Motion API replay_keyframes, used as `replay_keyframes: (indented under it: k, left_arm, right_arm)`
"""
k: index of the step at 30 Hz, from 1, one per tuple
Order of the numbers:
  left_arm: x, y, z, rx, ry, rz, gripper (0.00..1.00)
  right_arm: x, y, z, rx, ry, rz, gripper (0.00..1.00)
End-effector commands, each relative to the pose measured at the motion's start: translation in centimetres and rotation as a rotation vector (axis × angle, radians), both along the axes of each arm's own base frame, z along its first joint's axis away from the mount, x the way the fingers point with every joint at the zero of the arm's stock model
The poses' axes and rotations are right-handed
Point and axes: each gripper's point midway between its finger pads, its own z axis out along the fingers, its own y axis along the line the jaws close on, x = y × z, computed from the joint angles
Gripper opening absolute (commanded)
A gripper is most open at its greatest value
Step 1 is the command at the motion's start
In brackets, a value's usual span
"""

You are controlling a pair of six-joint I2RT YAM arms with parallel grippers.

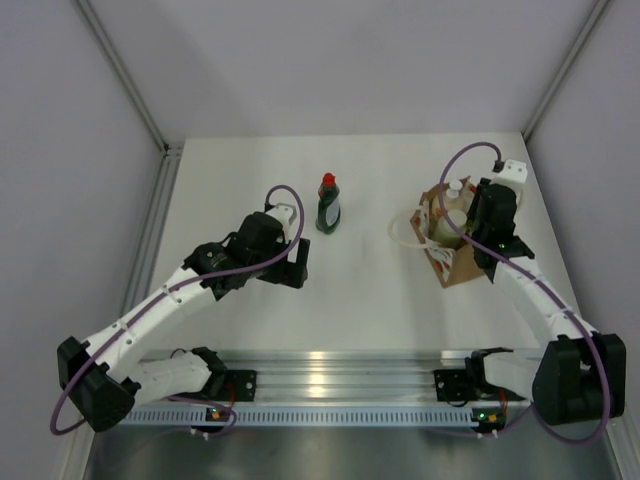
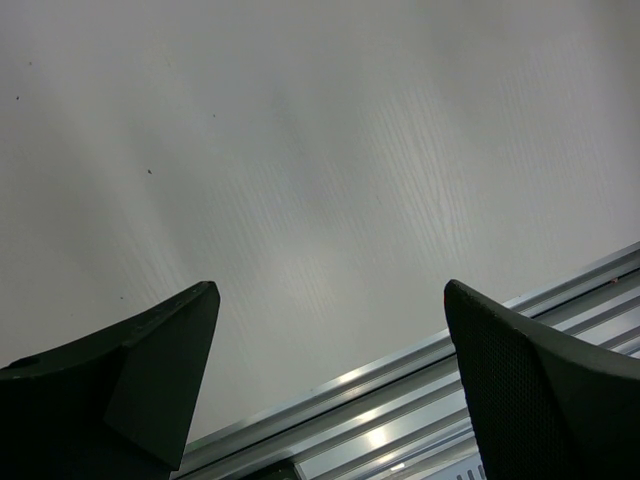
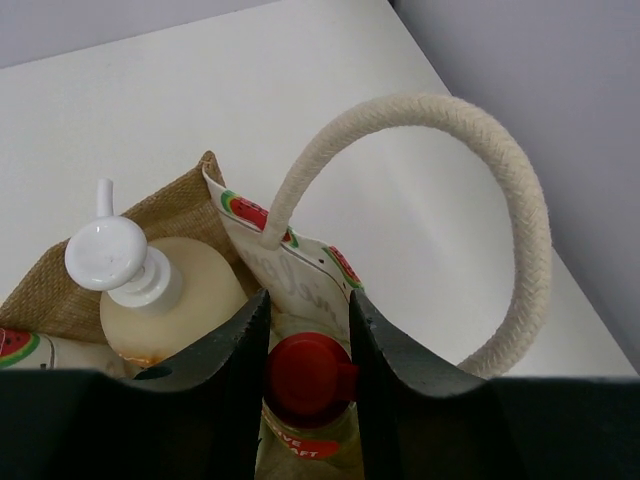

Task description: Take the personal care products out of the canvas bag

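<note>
The canvas bag (image 1: 455, 262) stands at the right of the table, and my right gripper (image 1: 482, 222) reaches into its top. In the right wrist view the right gripper (image 3: 308, 298) is shut on the red cap (image 3: 306, 376) of a yellowish bottle inside the bag (image 3: 60, 290). Beside it in the bag is a peach bottle with a white pump (image 3: 168, 292). A dark green bottle with a red cap (image 1: 328, 204) stands upright on the table at the centre. My left gripper (image 1: 293, 262) hovers open to that bottle's near left, with nothing between its fingers (image 2: 165, 350).
A white rope handle (image 3: 505, 200) arches over the bag's far side, and another loops out on the table (image 1: 402, 232). An aluminium rail (image 2: 450, 380) runs along the near table edge. Grey walls close in the table on the left, right and back.
</note>
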Motion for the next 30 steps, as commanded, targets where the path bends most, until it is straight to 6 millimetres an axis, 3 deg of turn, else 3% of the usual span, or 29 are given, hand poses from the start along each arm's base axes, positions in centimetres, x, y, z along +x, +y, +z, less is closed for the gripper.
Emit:
replay_keyframes:
  k: [1, 16, 30]
  left_arm:
    - [0.8, -0.8, 0.8, -0.034, -0.043, -0.011, 0.98]
    - [1.0, -0.6, 0.6, -0.017, -0.044, 0.000, 0.98]
    - [1.2, -0.4, 0.7, -0.012, -0.053, 0.011, 0.98]
  right_arm:
    - [1.1, -0.1, 6.6, -0.022, -0.168, 0.031, 0.00]
    - [0.1, 0.0, 11.1, -0.053, -0.208, 0.062, 0.00]
    - [-2.7, 0.4, 18.0, -0.049, -0.314, 0.102, 0.00]
